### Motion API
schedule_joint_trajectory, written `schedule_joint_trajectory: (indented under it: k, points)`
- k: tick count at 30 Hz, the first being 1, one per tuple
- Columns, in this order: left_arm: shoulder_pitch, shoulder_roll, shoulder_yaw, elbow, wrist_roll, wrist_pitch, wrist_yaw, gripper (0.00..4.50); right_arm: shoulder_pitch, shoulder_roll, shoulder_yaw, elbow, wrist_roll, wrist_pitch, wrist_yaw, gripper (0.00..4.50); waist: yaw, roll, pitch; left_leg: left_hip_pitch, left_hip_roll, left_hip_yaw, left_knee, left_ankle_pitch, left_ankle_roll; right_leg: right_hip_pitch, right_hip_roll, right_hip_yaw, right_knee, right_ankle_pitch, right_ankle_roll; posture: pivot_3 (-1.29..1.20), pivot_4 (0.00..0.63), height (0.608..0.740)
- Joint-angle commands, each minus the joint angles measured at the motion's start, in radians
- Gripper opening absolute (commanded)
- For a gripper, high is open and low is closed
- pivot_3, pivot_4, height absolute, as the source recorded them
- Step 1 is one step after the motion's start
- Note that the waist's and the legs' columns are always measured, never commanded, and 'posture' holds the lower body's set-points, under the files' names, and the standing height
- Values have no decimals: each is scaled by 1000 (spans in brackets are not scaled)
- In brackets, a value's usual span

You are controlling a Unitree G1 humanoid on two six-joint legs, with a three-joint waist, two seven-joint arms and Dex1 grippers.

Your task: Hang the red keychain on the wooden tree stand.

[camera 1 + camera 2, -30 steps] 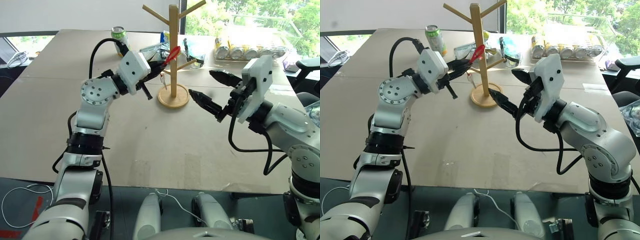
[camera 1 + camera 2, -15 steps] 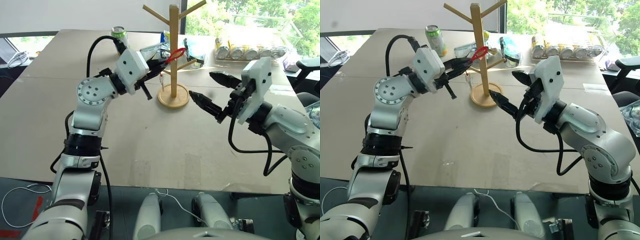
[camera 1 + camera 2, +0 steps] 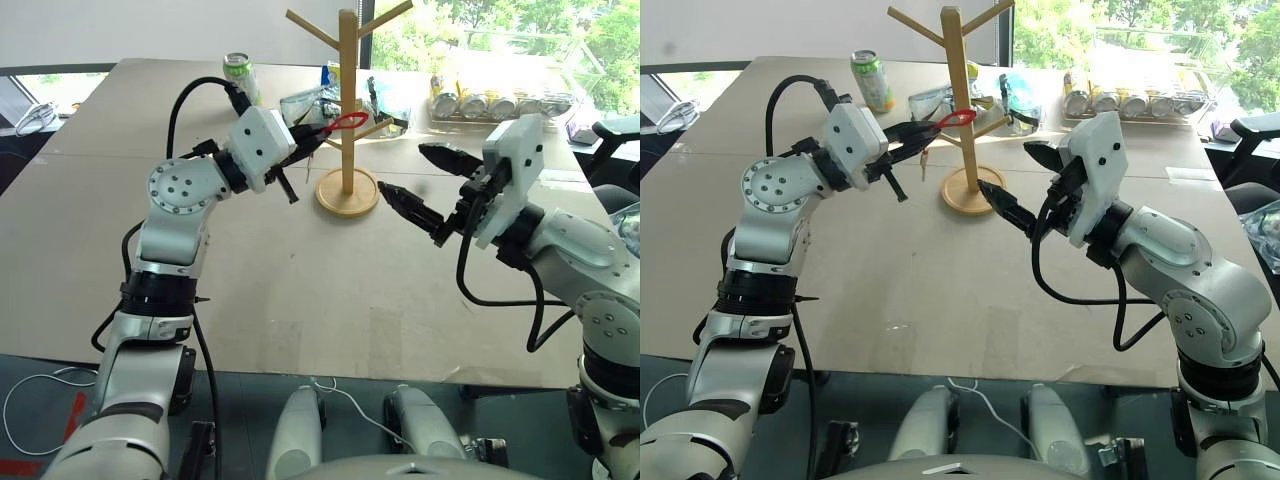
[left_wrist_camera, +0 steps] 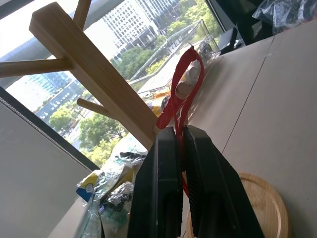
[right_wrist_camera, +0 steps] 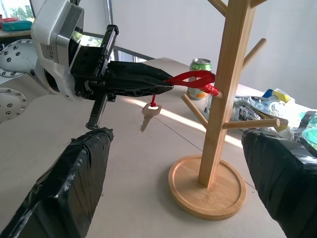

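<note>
On the far side of the desk, a clear tray at the right holds a row of drink cans, and crumpled clear bags lie behind the wooden tree stand; what the bags hold cannot be told. A green can stands alone at the far left.

The left claw is pinched shut on the red keychain, holding it up just left of the stand's pole. The red loop lies nearly level and reaches to a lower peg of the stand. The right claw hangs near the stand's round base on its right, its two fingers spread wide and holding nothing.

From the right wrist, the small silver key shows dangling below the left claw's fingers, clear of the desk, and the loop's far end sits at the tip of a short peg on the pole. From the left wrist, the strap rises from between the two closed fingers and its loop appears to ring no peg, with the base below.

Compared with a second ago, the loop has swung from slanting upward to lying almost flat at the peg, and the left claw has drawn slightly left. The right claw has kept its place.
</note>
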Motion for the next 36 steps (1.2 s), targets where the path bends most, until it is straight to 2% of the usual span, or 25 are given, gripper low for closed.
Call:
schedule_joint_trajectory:
  k: [1,15,28,36]
  points:
    - [-11,12,6,-12,26,-26,20,84,-8,0,-12,-39,4,-13,-6,4500,0,0,0,0,0,0,0,0,0,0,0,0,0,0,0,0,150,732]
    - [-50,15,-13,95,130,-97,77,84,-2,1,-7,-41,-5,-17,-16,4500,0,0,0,0,0,0,0,0,0,0,0,0,0,0,0,0,150,732]
    - [-53,-11,-11,75,83,-128,40,84,4,-2,-10,-45,-4,-16,-21,4500,0,0,0,0,0,0,0,0,0,0,0,0,0,0,0,0,150,732]
    - [-51,1,-19,73,110,-172,34,84,4,-3,-9,-44,-6,-17,-21,4500,0,0,0,0,0,0,0,0,0,0,0,0,0,0,0,0,150,732]
